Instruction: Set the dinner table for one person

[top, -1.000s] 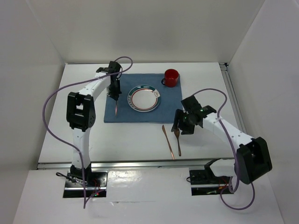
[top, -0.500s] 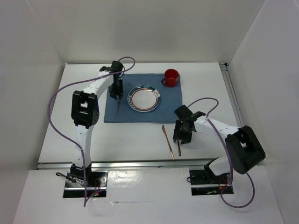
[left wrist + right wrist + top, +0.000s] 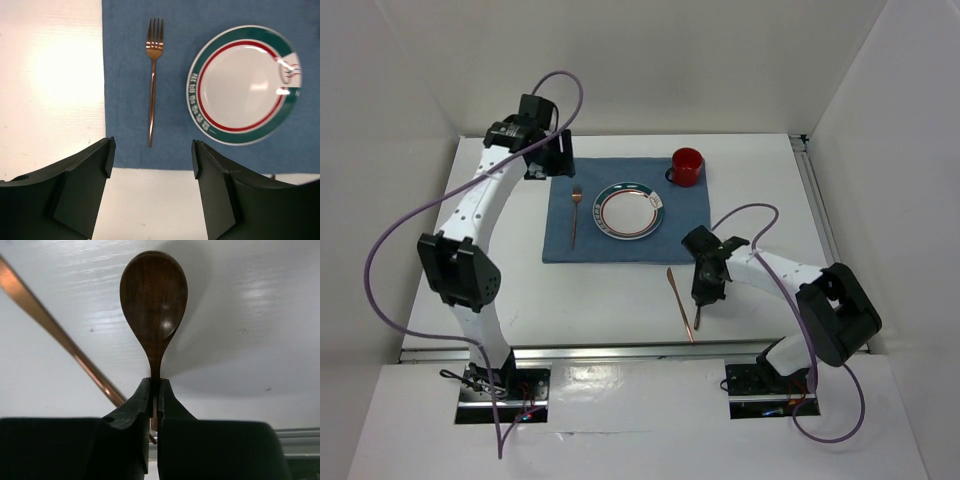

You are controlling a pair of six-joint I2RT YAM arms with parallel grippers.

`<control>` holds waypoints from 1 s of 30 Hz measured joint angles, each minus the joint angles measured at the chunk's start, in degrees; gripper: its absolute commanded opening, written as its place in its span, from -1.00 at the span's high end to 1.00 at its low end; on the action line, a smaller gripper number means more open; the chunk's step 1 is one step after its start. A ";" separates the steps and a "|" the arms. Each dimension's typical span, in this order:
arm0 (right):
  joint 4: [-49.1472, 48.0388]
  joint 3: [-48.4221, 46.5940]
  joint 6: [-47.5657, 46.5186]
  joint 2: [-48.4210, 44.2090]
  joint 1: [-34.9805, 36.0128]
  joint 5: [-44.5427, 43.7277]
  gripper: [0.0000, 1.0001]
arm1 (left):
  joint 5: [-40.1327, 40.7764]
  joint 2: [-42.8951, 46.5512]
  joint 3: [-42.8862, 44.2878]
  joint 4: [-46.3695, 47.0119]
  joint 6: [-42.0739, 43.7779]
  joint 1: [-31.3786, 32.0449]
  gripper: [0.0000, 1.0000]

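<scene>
my right pincer point(image 3: 156, 386) is closed tight on the spoon point(image 3: 153, 295) neck, bowl at 12 o'clock. left pincer point(image 3: 152, 150) wide open, empty, above fork point(image 3: 152, 85) on placemat point(image 3: 175, 145). bench point(image 3: 610, 295) underneath, rail point(image 3: 620, 350) at 6 o'clock.

Spoon point(image 3: 153, 295) handle behind the right hand point(image 3: 154, 386)

White desk point(image 3: 620, 300), blue placemat point(image 3: 680, 228) lying mid-far. On the mat: fork point(image 3: 575, 212) at left, plate point(image 3: 631, 211) beside it but not touching, red mug point(image 3: 687, 166) at the far right corner. My left tool point(image 3: 558, 158) hangs over the mat's far left corner, clear of the fork. My right tool point(image 3: 704, 290) is low, nearside of the mat, with the spoon point(image 3: 700, 318) handle poking out nearward. Knife point(image 3: 680, 305) lies just left of it.
</scene>
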State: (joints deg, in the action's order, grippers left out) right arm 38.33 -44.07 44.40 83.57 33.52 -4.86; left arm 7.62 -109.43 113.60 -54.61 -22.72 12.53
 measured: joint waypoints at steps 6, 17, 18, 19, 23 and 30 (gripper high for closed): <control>4.26 -9.25 -3.87 -0.37 0.90 -2.89 1.00 | -1.62 9.11 -4.57 0.13 -0.20 0.00 -0.44; 2.71 -32.65 -18.64 18.62 -4.52 -1.36 1.00 | -2.58 18.69 -22.51 3.61 -3.34 0.04 -0.34; 2.36 -33.92 -19.74 20.20 -5.03 -1.29 1.00 | -2.64 19.34 -23.12 3.78 -3.63 0.17 -0.34; 2.08 -35.32 -20.28 22.03 -5.62 -1.33 1.00 | -2.64 19.74 -23.34 4.02 -4.15 0.20 -0.34; 1.22 -39.34 -22.40 26.88 -7.82 -0.57 1.00 | -2.58 20.68 -23.41 4.98 -4.68 0.31 -0.34; -1.16 -45.68 -23.78 34.53 -9.97 -0.28 0.95 | -2.64 21.03 -23.41 5.31 -4.70 0.35 -0.34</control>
State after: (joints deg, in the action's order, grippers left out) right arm 37.17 -89.76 20.62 118.10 23.55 -5.15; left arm 4.97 -88.40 90.19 -49.30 -27.42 12.88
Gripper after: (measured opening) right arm 0.081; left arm 0.669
